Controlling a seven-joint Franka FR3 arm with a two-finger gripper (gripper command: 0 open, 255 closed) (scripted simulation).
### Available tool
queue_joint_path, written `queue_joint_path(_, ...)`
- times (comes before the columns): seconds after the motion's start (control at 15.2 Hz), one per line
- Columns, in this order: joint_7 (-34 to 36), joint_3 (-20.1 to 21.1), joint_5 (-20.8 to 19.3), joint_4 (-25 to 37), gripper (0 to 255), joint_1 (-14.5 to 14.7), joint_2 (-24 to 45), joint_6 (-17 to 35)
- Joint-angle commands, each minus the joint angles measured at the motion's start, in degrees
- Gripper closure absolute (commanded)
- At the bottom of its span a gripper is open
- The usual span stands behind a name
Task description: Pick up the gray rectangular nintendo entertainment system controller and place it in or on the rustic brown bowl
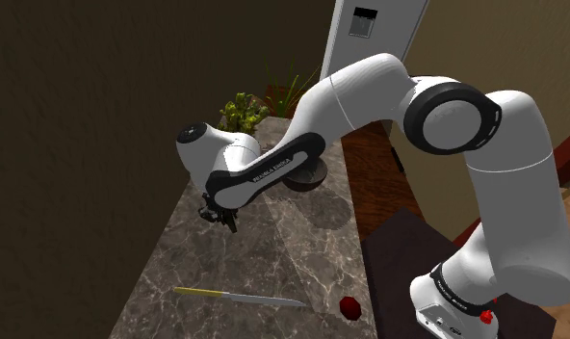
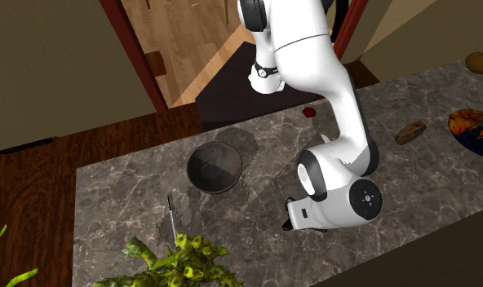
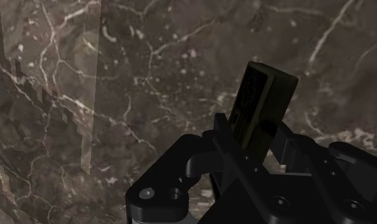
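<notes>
Dark marble with pale veins makes up the counter (image 1: pixel 273 260), and everything I care about sits on or over it. My reference is the brown bowl (image 2: pixel 214 155), which stands upright and empty. The gripper (image 3: pixel 257 137) hangs off to one side of the bowl, near it but clearly apart, not over its rim. Its two fingers are clamped on the controller (image 3: pixel 262 95), which looks like a dull grey-olive slab from the wrist camera. So the controller is in the grip and, as far as I can judge, just off the marble beside the bowl rather than in it.

I read the hold this way: the fingers pinch the slab across its thin dimension near one end, leaving most of the body free. That suits a drop into the bowl, since only a release is needed once above it. The long axis runs out along the fingers, away from the palm and toward the counter, leaning a little to one side. The free end points at the marble. A knife (image 1: pixel 240 297) lies flat, farther from the bowl than the gripper is, and out of the path as I judge it.
</notes>
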Motion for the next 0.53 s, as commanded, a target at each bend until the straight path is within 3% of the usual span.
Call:
queue_joint_path(0.0,0.0,0.0,0.0,0.0,255,0.0,0.0,0.0)
queue_joint_path(0.46,-0.89,0.88,1.2,0.11,255,-0.54,-2.88,-2.83)
